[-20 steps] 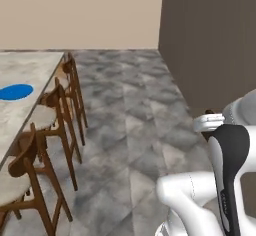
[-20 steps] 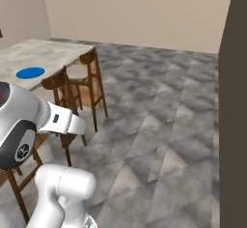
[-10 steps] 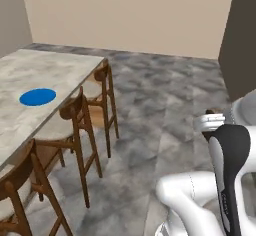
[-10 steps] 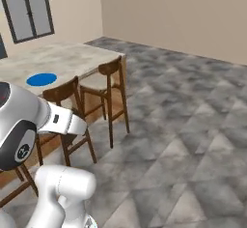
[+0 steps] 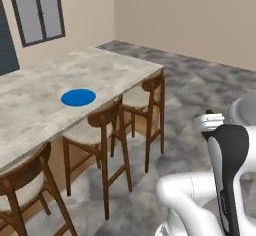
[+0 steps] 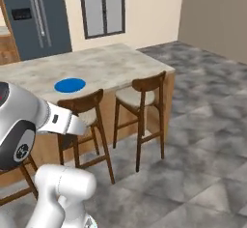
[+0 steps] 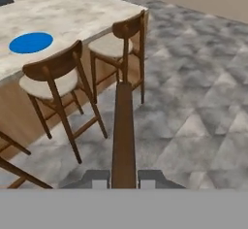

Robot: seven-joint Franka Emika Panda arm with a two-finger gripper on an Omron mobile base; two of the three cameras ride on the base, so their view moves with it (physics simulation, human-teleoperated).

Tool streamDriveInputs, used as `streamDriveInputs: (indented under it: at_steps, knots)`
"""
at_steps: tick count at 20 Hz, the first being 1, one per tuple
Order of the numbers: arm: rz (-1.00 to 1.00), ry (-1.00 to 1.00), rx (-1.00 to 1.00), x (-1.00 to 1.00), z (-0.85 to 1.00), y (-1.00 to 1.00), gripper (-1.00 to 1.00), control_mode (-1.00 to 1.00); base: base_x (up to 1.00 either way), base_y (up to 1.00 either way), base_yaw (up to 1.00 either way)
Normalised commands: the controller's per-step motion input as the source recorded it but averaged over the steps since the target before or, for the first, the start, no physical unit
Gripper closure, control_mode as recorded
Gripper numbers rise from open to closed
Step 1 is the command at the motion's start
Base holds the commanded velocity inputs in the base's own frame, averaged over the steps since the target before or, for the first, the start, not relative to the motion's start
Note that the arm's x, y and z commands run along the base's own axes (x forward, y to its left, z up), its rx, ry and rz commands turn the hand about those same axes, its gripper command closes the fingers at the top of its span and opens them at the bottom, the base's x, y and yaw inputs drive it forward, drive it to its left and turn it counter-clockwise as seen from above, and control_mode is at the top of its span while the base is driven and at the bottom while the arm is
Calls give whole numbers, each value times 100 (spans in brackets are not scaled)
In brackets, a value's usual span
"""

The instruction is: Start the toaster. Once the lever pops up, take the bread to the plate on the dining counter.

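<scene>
The plate (image 7: 31,42) is lying on the dining counter (image 7: 72,9) at eleven o'clock from the claw (image 7: 124,178). The claw is gripping the bread (image 7: 124,136) edge-on between its fingers (image 7: 99,179), the slice pointing toward twelve.

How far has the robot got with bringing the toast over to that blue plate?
The pickup looks done: in the hand view the pincer is shut on the thin dark-brown bread slice, seen edge-on. The carrying is under way, with the long pale marbled dining counter and its wooden stools now close ahead. Still left: reaching over and setting the slice on the flat round bright-blue plate, which lies bare.
</scene>
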Motion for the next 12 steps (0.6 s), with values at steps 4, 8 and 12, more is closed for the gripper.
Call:
streamDriveInputs:
  at_steps: [4, 8, 12]
  knots:
    - [0, 0, 0, 0, 0, 0, 100, 100, 79, -29, 64]
    - [0, 0, 0, 0, 0, 0, 100, 100, 78, -32, 61]
    - [0, 0, 0, 0, 0, 0, 100, 100, 76, -37, 57]
